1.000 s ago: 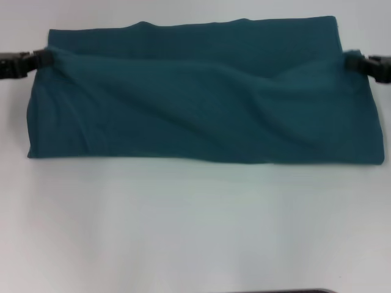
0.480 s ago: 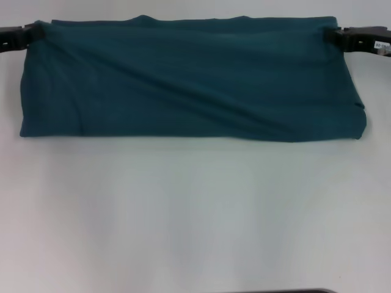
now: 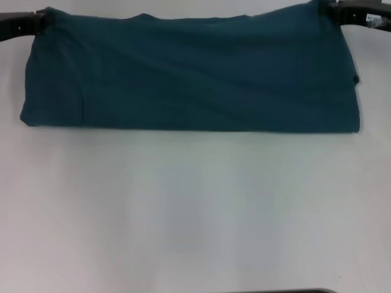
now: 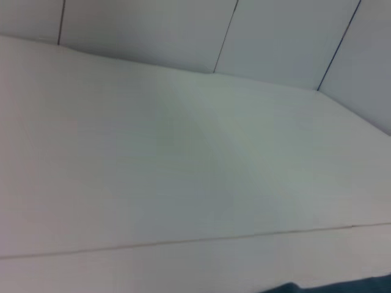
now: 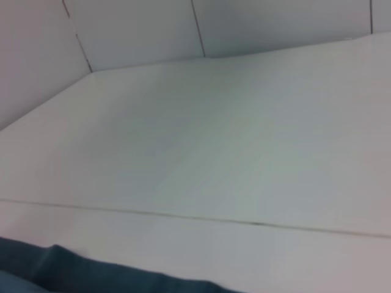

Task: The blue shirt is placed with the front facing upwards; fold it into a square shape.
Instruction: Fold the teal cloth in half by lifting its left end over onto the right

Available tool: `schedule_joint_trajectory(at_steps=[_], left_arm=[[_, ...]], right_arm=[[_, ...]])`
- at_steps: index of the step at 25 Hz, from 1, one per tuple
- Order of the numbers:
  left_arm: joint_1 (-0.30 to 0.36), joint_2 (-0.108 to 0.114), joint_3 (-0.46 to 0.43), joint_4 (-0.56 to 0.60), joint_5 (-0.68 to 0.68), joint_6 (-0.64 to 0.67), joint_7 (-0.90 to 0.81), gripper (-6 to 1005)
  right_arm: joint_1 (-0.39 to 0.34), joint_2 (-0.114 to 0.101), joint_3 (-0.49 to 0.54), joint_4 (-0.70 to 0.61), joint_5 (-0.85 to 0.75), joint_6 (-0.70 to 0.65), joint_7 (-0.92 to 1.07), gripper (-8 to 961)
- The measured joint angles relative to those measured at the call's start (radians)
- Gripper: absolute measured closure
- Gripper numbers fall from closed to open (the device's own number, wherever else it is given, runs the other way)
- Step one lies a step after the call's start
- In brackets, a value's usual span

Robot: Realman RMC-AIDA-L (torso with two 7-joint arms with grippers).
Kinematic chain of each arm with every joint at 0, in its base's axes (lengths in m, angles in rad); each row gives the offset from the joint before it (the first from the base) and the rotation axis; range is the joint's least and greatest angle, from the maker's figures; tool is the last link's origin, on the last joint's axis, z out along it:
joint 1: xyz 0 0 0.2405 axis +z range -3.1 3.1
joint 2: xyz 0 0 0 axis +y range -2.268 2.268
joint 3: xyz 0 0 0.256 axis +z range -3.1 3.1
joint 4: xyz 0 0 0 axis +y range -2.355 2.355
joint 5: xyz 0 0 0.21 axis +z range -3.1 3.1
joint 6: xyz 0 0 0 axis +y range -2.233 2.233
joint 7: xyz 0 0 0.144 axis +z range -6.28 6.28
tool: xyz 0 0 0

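Presently one blue shirt point(image 3: 189, 73), folded, two grippers at far corners

The dark teal-blue cotton shirt point(image 3: 189, 73) lies folded into a wide horizontal band across the far part of the white surface. Only plain teal fabric faces up; no lettering or collar shows. Its near edge runs nearly straight and level, with rounded corners at both ends. The far edge is slightly uneven, with a small bump left of centre, and its two far corners rise higher than the middle. Soft creases run diagonally across the upper layer from the far left toward the near right. In the left wrist view a sliver of the teal cloth point(image 4: 333, 287) shows at the frame edge; in the right wrist view a rumpled strip of it point(image 5: 73, 271) shows likewise.
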Motion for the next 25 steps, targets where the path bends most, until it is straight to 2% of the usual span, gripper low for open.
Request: schedule_joint_trajectory(at_steps=[12,18,25], left_arm=[[-0.028,0.004,0.005,-0.004,-0.03,-0.048,-0.006,945],[-0.029,-0.001,0.013,0.001,-0.036,-0.071,0.001,933],[-0.026,-0.018,0.036,0.006,-0.039,-0.113,0.003,920]], right_arm=[[0.019,-0.008,-0.001,-0.001,0.001,-0.028,0.006,770],[0.021,-0.008,-0.001,-0.019,0.001,-0.045,0.001,767],[0.027,-0.004,-0.002,-0.039,0.001,-0.082,-0.016,764]])
